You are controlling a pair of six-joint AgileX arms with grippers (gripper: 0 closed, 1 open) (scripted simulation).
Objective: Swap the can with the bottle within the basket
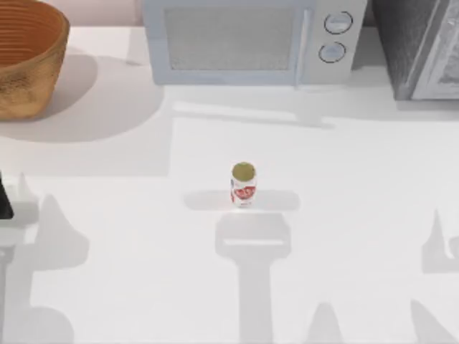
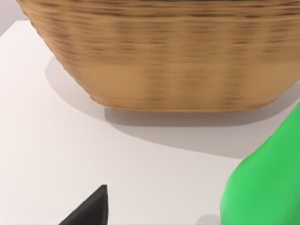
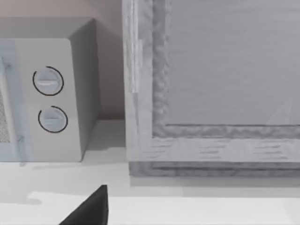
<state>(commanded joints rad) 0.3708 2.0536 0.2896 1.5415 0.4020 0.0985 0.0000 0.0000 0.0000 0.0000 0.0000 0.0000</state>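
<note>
Wicker basket [image 1: 29, 64] x1, top-left; 1 can [image 1: 244, 184] upright mid-table; 1 green bottle [image 2: 267, 183] nr basket; gripper states can't tell.

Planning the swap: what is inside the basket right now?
Only the ribbed inner wall of the basket shows; its floor is cut off. The can stands mid-table, outside it.

The can [image 1: 243, 184] stands upright near the middle of the white table [image 1: 129, 236] — well apart from the basket [image 1: 29, 57] at the far left corner. A microwave [image 1: 251, 39] sits along the back edge — a grey appliance [image 1: 419, 46] beside it at right.
</note>
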